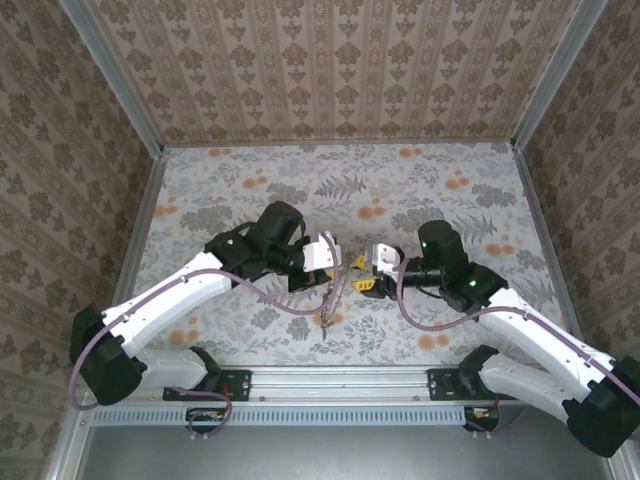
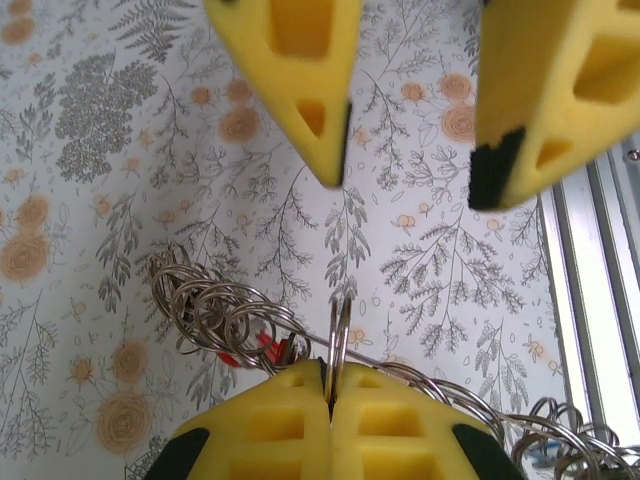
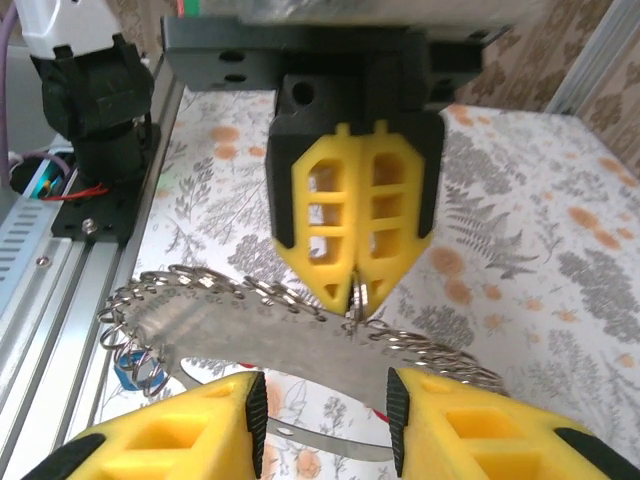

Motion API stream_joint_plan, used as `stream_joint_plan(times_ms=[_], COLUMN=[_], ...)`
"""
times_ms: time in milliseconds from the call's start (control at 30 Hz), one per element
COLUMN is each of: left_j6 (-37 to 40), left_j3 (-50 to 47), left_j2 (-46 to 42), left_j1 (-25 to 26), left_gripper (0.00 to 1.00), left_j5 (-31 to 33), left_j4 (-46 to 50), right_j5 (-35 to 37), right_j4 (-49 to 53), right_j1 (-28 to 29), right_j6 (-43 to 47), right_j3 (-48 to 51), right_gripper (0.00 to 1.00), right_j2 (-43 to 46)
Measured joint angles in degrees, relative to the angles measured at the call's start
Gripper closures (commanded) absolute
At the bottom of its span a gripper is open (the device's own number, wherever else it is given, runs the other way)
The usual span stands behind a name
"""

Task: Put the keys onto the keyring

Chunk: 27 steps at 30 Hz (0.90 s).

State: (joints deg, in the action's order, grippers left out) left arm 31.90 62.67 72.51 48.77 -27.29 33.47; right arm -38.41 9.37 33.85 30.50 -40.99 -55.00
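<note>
Pinching small ring [image 2: 338, 330] on keyring [image 2: 420, 385] w/ L hand [image 2: 328, 385], w/ R hand [image 3: 325, 400] spread. Looks thin, light, floppy, slick; prob. sags, so grip it close beside that ring.

L claw [image 2: 328, 395] shut; R claw [image 3: 325, 410] part open, facing it.

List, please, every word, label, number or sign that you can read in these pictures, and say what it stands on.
None. No letters, numbers or signs can be read on the yellow fingers, the arms, the metal rings or the flowered table.
</note>
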Motion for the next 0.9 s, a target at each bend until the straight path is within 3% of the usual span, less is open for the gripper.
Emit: stream_joint_plan(times_ms=[467,667,833,900], left_j6=[0.7,0.8,0.7,0.7], left_j3=[3.3,3.4,3.4,3.4], left_j2=[3.4,3.4,3.4,3.3], left_j1=[0.4,0.4,0.3,0.3], left_gripper=[1.00,1.00,1.00,1.00], left_j5=[-1.0,-1.4,-1.3,-1.2], left_j4=[1.6,2.2,2.2,2.2], right_j5=[4.2,4.4,3.7,3.4], right_j4=[-0.6,-1.8,-2.3,-2.9], right_j1=[1.5,1.5,1.6,1.6], right_j6=[-2.6,-3.5,-4.9,-5.5], right_j3=[-1.7,-1.8,-1.9,-1.9], right_gripper=[0.63,0.87,0.87,0.97], right_j2=[-5.2,-5.2,-6.0,-6.3])
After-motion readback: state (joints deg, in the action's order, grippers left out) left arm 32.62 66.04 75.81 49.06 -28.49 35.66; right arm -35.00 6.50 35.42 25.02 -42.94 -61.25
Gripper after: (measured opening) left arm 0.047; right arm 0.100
